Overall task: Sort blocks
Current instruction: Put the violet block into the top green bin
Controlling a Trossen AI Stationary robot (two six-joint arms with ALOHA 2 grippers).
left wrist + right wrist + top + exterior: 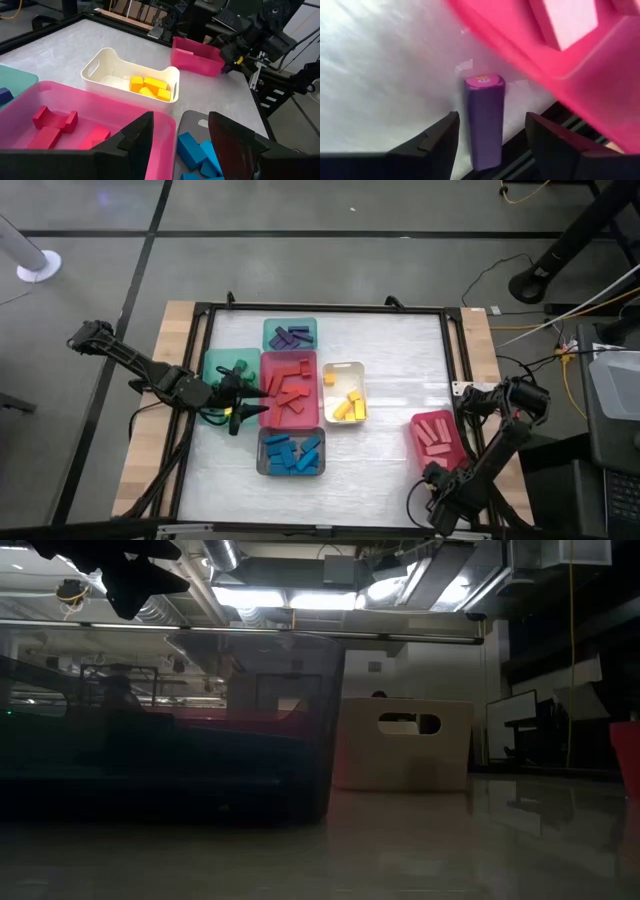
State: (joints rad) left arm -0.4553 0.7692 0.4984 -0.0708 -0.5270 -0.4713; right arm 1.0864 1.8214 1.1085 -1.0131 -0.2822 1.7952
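The right gripper (490, 135) is hovering with jaws spread, straddling but not clasping a purple block (484, 120) lying on the table (390, 380) beside the pink tray (436, 438), its long axis running along the fingers. The left gripper (180, 142) is hanging unclenched and empty over the red tray (290, 390). The white tray (125, 67) is holding yellow blocks (150, 87).

Floor (330, 265): grey, crossed by dark lines, lay around the table.
Table (178, 320): wooden edges showed outside a black frame (320, 308); its top was pale and glossy.
White base (38, 266): round, stood on the floor well left of the table.
Black stand (538, 282): stood on the floor beyond the table's right corner, cables (560, 320) trailing beside it.
Ceiling lights (320, 598): bright panels among ducts (225, 555), above the table.
Beige box (405, 743): with a cut-out handle, stood near the table's middle.
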